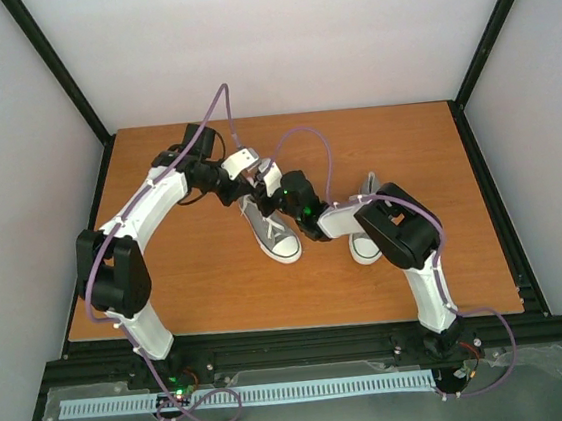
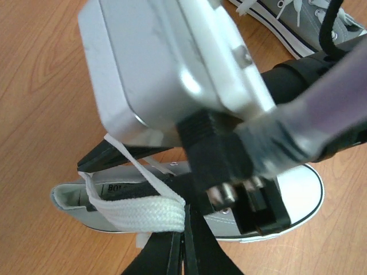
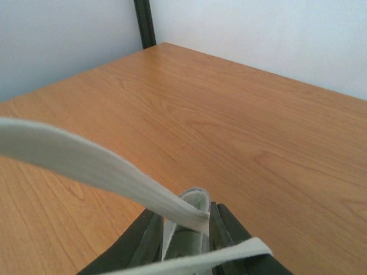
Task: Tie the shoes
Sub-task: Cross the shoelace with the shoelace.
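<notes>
Plainly, the work centres on the middle shoe (image 1: 279, 236), which sits on the table (image 1: 187, 271) with its white toe toward the arm bases. The second shoe (image 1: 365, 248) lies just beside it, on the right arm's side, partly hidden under that arm.

Both grippers meet above the middle shoe's ankle opening. The left gripper (image 2: 184, 220) has its fingers pressed together, pinching a flat band of white lace (image 2: 137, 212) that runs down toward the shoe. The right gripper (image 3: 186, 232) has its fingers only slightly apart, with a fold of lace lying in the gap. They appear to nip it, though how firmly cannot be told.

The lace looks soft, limp and woven, so it would probably slide out of a loose pinch. It is best taken across its flat face, a little way up from the middle shoe's eyelets. The shoe looks small and light, and a one-sided pull would likely drag or tip it.
</notes>
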`<state>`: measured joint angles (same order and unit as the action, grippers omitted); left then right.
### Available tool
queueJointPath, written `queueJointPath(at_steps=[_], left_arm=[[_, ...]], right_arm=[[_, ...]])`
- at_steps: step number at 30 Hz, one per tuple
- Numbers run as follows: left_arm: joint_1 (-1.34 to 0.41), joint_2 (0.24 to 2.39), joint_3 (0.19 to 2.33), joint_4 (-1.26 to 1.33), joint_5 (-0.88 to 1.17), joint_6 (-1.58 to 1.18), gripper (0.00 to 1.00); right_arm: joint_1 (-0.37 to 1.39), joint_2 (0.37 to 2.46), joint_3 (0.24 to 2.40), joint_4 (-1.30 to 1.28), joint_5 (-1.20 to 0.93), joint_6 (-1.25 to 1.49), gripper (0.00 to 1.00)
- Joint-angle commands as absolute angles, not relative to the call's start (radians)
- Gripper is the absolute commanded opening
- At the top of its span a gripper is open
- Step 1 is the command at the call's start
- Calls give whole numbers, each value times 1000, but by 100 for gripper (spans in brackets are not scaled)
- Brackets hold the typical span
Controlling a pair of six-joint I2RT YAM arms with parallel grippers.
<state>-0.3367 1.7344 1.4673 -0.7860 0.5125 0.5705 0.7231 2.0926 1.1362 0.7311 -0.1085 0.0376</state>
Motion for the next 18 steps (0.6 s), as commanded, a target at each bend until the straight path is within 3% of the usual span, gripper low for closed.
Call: queueJointPath(at_steps=[1,5,18], left_arm=[[-342,1745,1499,-846,582,561,1],[-339,1743,1500,-854,590,563,1],[-311,1768,1496,-837,561,541,1]], right_arm=[[716,2103,1160,752,-47,62,19],[716,2090,1133,776,-51,64,3],[715,1903,987,637,-230,7,3]])
